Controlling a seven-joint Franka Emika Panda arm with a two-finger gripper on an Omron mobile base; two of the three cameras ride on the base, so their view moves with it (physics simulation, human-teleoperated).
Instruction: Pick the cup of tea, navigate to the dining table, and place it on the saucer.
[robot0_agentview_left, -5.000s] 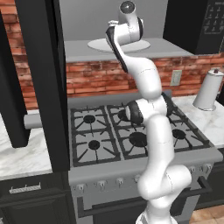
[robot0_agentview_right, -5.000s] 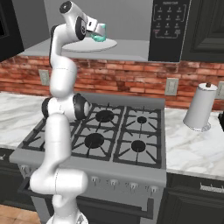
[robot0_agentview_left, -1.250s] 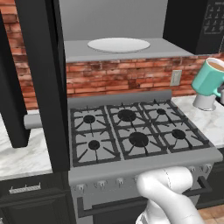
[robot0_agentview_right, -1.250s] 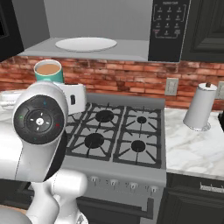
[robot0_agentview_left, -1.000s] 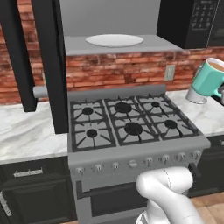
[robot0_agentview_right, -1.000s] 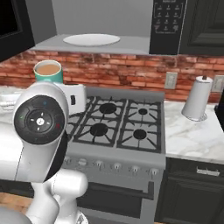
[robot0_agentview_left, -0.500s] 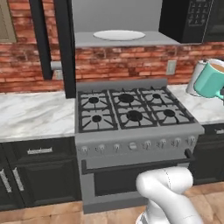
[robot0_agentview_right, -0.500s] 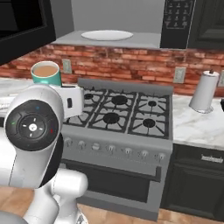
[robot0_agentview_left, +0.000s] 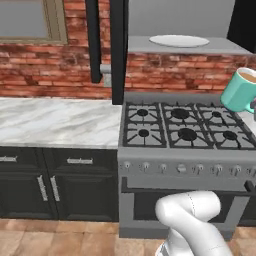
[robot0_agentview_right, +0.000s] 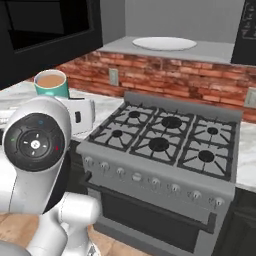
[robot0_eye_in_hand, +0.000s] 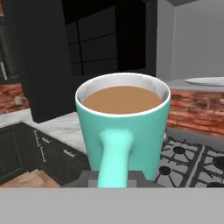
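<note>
The cup of tea (robot0_eye_in_hand: 123, 127) is held upright by its handle in the clenched gripper (robot0_eye_in_hand: 113, 177), level and beside the stove (robot0_agentview_left: 182, 132), so picking is done while navigation and placing remain.

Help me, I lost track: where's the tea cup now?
In the gripper's grasp: the tea cup hangs at the left base view's right edge, over the stove.

My arm (robot0_agentview_right: 35, 185) is glossy white and rounded, filling the lower left of the right base view, with a round black joint cap (robot0_agentview_right: 34, 143) bearing concentric rings and small coloured dots.
</note>
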